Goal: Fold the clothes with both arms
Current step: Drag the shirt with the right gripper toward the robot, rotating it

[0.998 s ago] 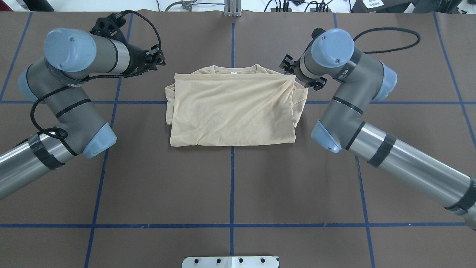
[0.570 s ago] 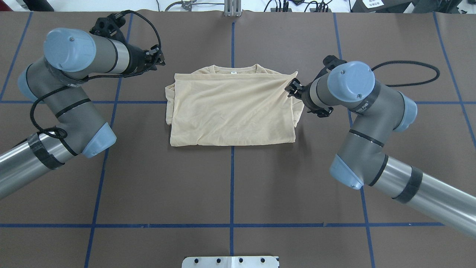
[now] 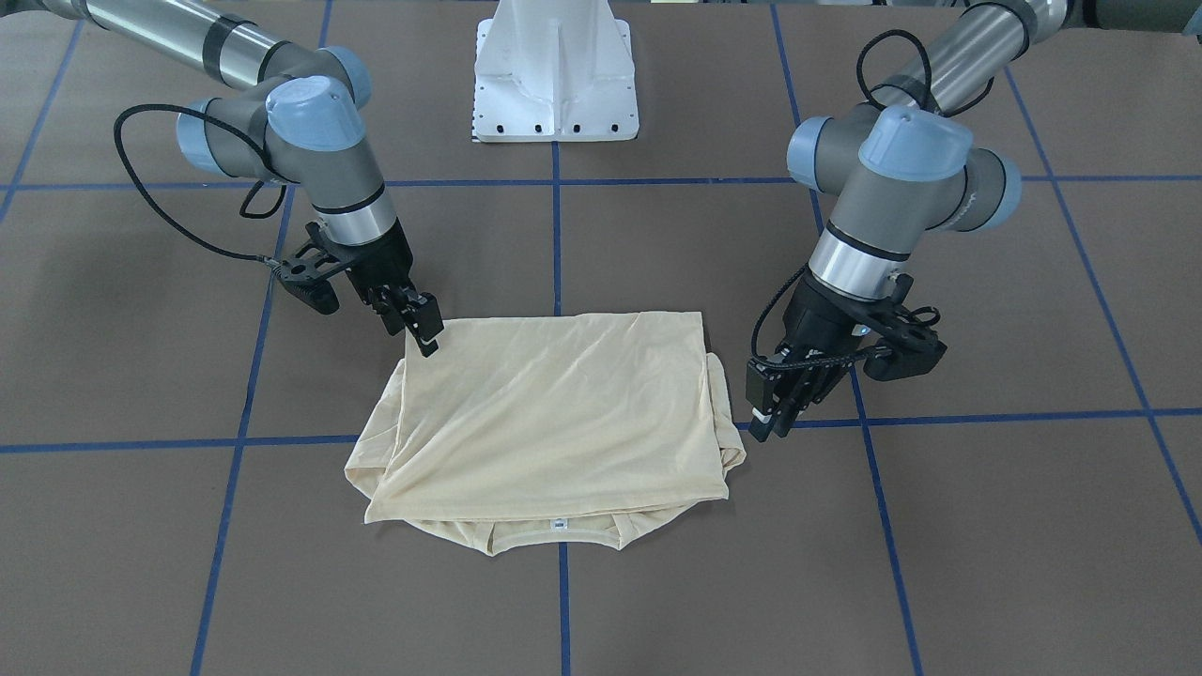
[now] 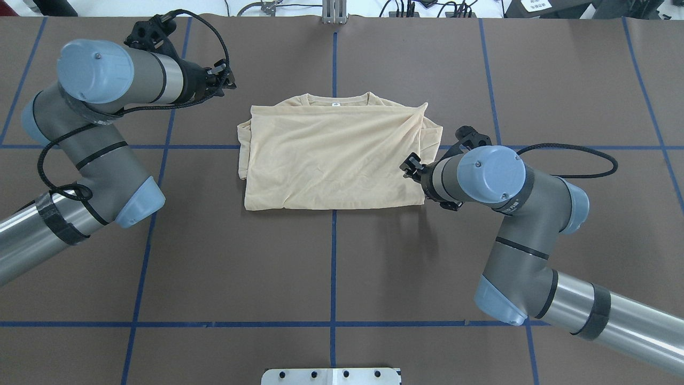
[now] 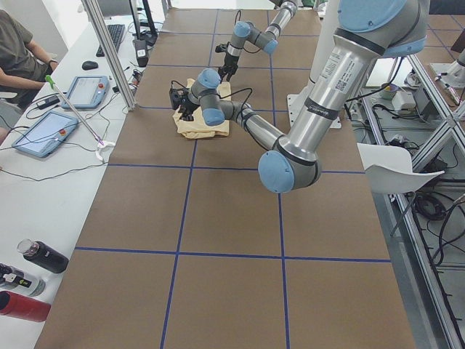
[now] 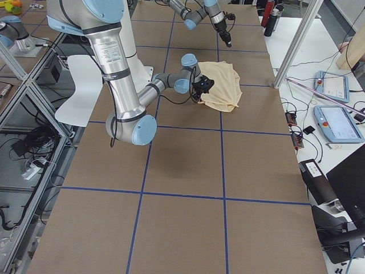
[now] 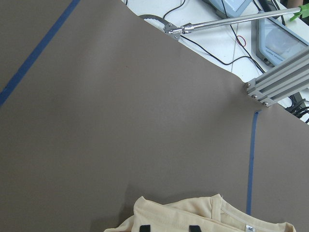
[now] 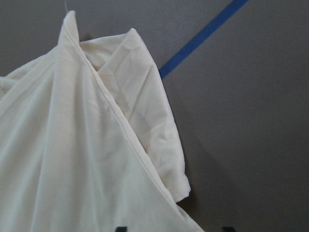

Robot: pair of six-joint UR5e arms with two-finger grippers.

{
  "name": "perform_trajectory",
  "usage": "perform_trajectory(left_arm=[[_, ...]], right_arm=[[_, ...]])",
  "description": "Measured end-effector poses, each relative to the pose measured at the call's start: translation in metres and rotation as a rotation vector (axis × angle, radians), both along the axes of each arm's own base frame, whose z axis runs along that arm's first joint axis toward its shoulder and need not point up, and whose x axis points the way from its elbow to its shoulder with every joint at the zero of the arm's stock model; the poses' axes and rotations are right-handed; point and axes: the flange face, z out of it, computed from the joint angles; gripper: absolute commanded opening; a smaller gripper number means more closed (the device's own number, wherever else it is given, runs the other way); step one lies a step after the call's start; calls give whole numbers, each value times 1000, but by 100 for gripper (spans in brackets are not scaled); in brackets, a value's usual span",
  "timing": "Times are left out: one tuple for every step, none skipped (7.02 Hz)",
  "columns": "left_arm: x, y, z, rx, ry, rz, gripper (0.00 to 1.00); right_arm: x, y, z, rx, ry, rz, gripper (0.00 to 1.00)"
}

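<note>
R gripper (image 4: 410, 168), jaws apart, nothing held, hangs over the T-shirt (image 4: 331, 155) at its right edge, centre-right of overhead view. L gripper (image 4: 228, 80), upper left, fingers also parted, empty, off the cloth near the collar corner. T-shirt lies folded into a rectangle mid-frame on brown table (image 4: 331, 267), neck label (image 4: 335, 105) at its top edge.

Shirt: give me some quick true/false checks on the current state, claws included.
1. The shirt lies folded on the table. True.
2. Its collar points at the robot's base. False: the collar lies on the side away from the base.
3. The left claw grips the shirt. False: it is open and apart from the shirt.
4. The right claw is at a shirt corner. True.
</note>
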Motion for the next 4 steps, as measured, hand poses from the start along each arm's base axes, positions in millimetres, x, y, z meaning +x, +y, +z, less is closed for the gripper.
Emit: perform_trajectory(left_arm=[[-1, 1, -2, 3, 2, -2, 38], [-1, 1, -3, 6, 4, -3, 38], [-1, 2, -4, 7, 5, -3, 38], [-2, 2, -5, 8, 6, -3, 38]], right_arm=[[-1, 3, 3, -1, 6, -3, 48], [-1, 4, 5, -1, 8, -3, 15], [-1, 4, 5, -1, 8, -4, 2], [-1, 5, 6, -3, 9, -5, 0]])
